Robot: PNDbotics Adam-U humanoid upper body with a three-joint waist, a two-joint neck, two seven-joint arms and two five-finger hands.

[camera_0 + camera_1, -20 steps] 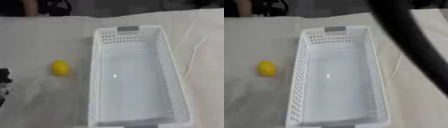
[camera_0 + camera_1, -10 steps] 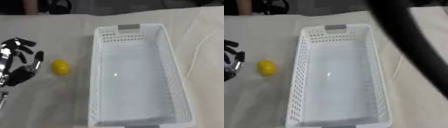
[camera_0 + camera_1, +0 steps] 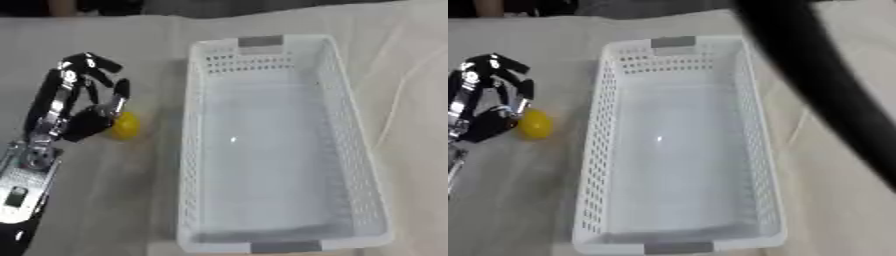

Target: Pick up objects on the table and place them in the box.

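Note:
A small yellow round object (image 3: pixel 125 125) lies on the cloth-covered table, left of the white perforated box (image 3: pixel 199 150). My left hand (image 3: pixel 80 102) reaches in from the lower left and hovers right at the yellow object, its fingers half open and curled above it and its thumb beside it; nothing is held. The box is empty inside. In the right eye view the same hand (image 3: pixel 487 105) partly covers the yellow object (image 3: pixel 535 124). Only a dark, blurred arm (image 3: pixel 824 85) crosses the upper right there; my right hand itself does not show.
The beige cloth (image 3: pixel 122 200) covers the whole table, with wrinkles to the right of the box. Dark shapes stand beyond the far edge at the upper left.
My left hand has come in from the left edge and moved right and forward until it stands over the yellow object. The box and the object have stayed put.

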